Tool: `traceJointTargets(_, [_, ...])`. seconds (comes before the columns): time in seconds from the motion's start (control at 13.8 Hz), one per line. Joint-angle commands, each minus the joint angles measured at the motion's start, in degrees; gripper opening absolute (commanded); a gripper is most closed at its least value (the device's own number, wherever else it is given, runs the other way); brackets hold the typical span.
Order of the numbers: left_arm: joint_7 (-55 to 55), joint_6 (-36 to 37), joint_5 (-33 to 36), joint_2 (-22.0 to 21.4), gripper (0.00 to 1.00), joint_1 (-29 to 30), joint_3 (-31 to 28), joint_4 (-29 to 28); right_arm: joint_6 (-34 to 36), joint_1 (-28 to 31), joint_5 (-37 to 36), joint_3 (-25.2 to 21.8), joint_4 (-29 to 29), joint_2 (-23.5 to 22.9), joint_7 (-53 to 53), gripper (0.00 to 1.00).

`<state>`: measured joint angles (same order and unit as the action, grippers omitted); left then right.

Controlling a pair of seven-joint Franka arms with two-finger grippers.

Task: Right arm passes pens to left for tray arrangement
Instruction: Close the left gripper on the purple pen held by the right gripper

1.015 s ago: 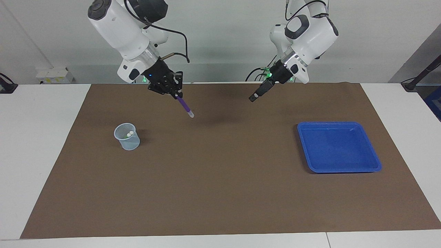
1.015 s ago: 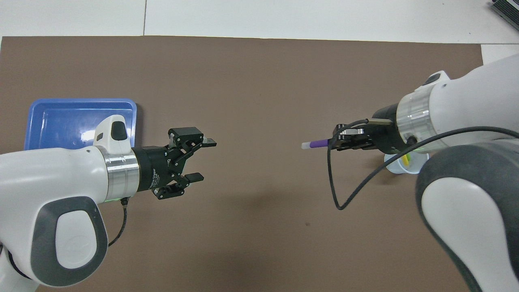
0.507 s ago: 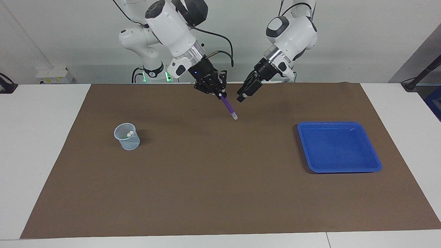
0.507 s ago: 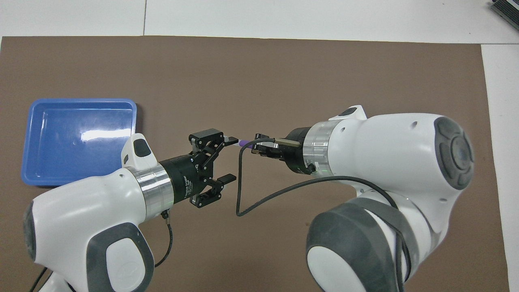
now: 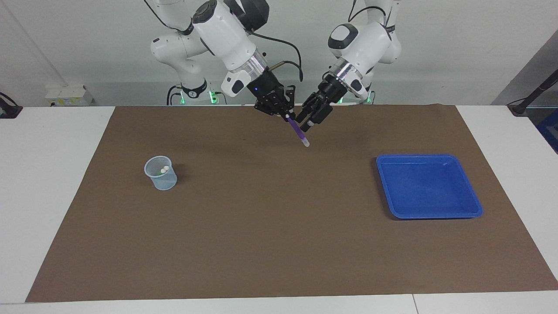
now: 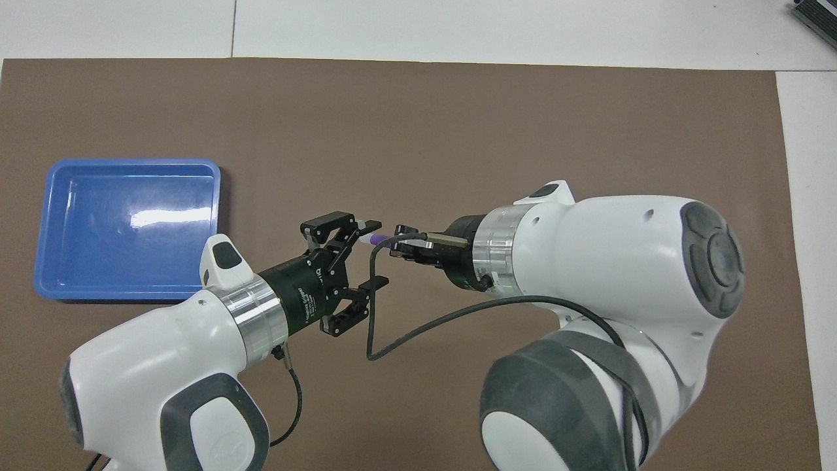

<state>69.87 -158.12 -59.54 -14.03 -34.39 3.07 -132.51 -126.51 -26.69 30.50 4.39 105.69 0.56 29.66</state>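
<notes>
Purple pen [image 5: 297, 130]: clamped at its upper end in the right pincer [image 5: 285, 115], it slants down over the brown mat [image 5: 261, 226], pale tip lowest.
Right pincer: closed tight on the pen, raised above the mat's robot-side middle.
Left pincer [image 5: 308, 123]: fingers spread apart, one on each side of the pen's shaft at about 3 o'clock from it in the facing view; contact cannot be made out.
Blue tray [image 5: 475, 205]: flat on the mat toward the left arm's end of the bench, at 4 o'clock from the pincers.
Plastic cup [image 5: 162, 179]: upright toward the right arm's end, two pale pen ends [image 5: 164, 169] showing inside.
</notes>
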Motion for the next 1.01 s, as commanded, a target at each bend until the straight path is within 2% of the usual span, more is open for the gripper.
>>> traceJointTargets(0.0, [0.62, -2.01, -2.33, -0.4, 0.81, -0.94, -0.69, -1.26, -1.37, -0.11, 1.66, -0.26, 1.72, 1.37, 0.13, 0.0])
traceJointTargets(0.14, [0.62, -3.5, -3.22, 0.4, 0.79, -1.03, -0.69, -1.08, -1.45, -0.11, 1.66, -0.26, 1.72, 1.29, 0.13, 0.0])
traceJointTargets(0.36, [0.62, -4.82, -3.83, 3.82, 0.79, -1.2, -0.69, 0.93, -1.45, -0.11, 1.66, -0.26, 1.72, 1.37, 0.13, 0.0])
traceJointTargets(0.94, [0.8, -4.83, -4.8, 4.36, 0.73, -2.34, -0.61, 1.99, -1.45, -0.2, 1.66, -0.26, 1.72, 1.37, 0.13, 0.0])
